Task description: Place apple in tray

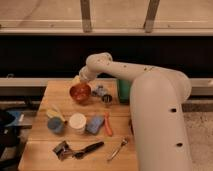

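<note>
My gripper [79, 80] hangs at the back left of the wooden table [60, 90], just above the far rim of the red-orange bowl [80, 92]. It is shut almost fully, and something small and pale yellow peeks out at its left side. The green tray [122, 91] stands to the right of the bowl. Only a narrow strip of it shows, since my white arm [150, 100] covers most of it.
Small grey-blue items [101, 91] lie between bowl and tray. Nearer the front are a blue cup [55, 125], a white cup [77, 122], a blue sponge [94, 125] and an orange carrot-like piece [106, 125]. A black brush [86, 149] and a metal tool [118, 148] lie at the front edge.
</note>
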